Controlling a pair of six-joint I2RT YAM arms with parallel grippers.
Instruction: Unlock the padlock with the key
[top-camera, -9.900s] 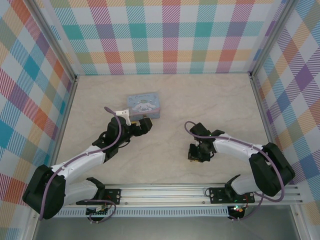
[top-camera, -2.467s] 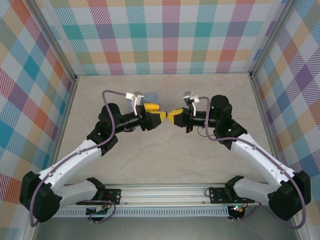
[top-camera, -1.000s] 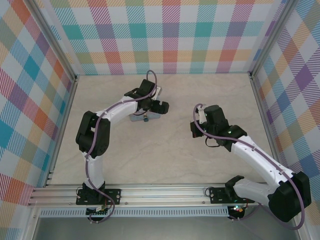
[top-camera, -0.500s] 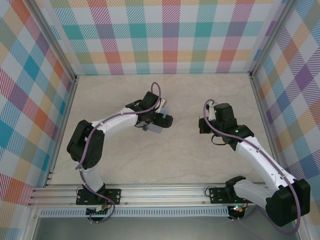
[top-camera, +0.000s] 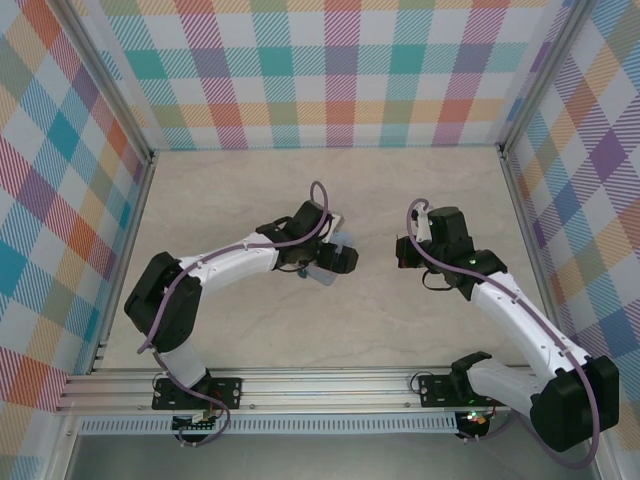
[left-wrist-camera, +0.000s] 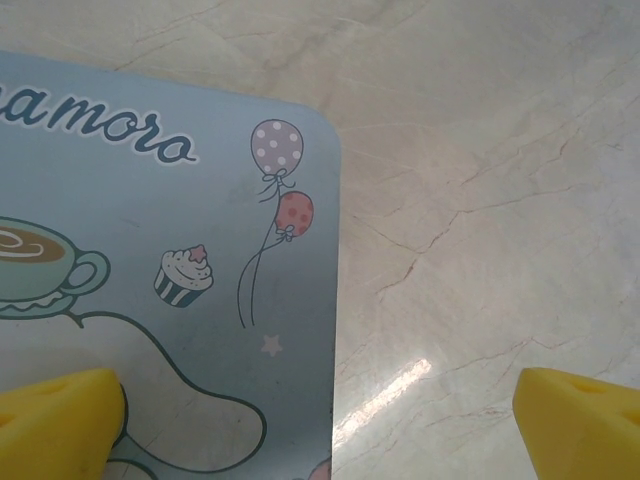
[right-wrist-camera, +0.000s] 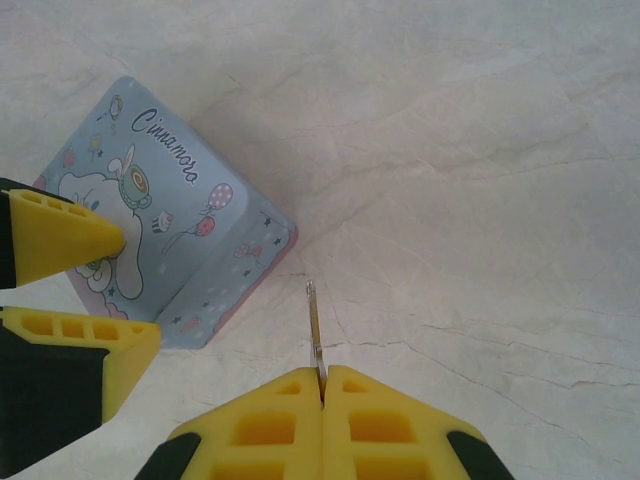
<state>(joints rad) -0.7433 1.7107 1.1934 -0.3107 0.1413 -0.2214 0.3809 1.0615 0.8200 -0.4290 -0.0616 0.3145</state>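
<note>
A thin grey key (right-wrist-camera: 316, 335) sticks forward out of my right gripper (right-wrist-camera: 323, 385), whose yellow fingers are shut on its head. That gripper (top-camera: 402, 252) hovers right of the pale blue cartoon tin (right-wrist-camera: 165, 225), with a gap of table between the key tip and the tin. My left gripper (top-camera: 338, 258) is over the tin (top-camera: 325, 270), open wide. One of its fingertips (left-wrist-camera: 60, 420) lies over the lid (left-wrist-camera: 150, 260) and the other stands out past the tin's edge above the table. The blue padlock is hidden.
The marble-patterned tabletop (top-camera: 250, 320) spreads around both arms. Checked walls (top-camera: 340, 70) close in the back and both sides. A metal rail (top-camera: 330, 385) runs along the near edge by the arm bases.
The left gripper and the tin under it have shifted right and nearer, toward the table's middle. The right gripper with the key has risen well above the table.
</note>
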